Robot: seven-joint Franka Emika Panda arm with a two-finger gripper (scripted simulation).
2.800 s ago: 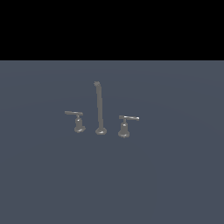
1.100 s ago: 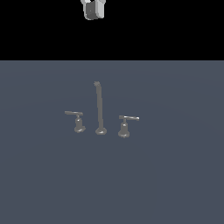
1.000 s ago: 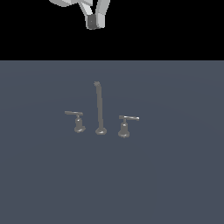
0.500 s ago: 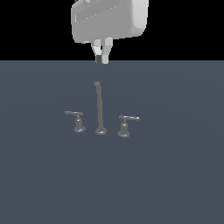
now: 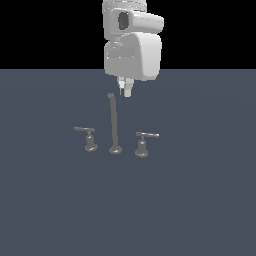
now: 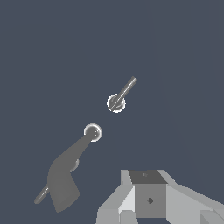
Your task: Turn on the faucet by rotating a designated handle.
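Exterior view: faucet (image 5: 114, 125) on flat slate-blue surface (image 5: 200, 200), black backdrop, end effector (image 5: 125, 92) narrow.

The arm (image 5: 131, 40) is running off the top edge of the exterior view, so only its last links are showing. The tool (image 5: 125, 90) is peeking out below the white wrist housing as a small pale stub, too small to tell how its jaws are standing. In the wrist view the tool (image 6: 151, 205) is being cut by the lower edge, its fingertips showing in the picture. There the spout (image 6: 65, 177) is looming large and covering most of the twin handle (image 6: 41, 195), whose bar end alone is showing.
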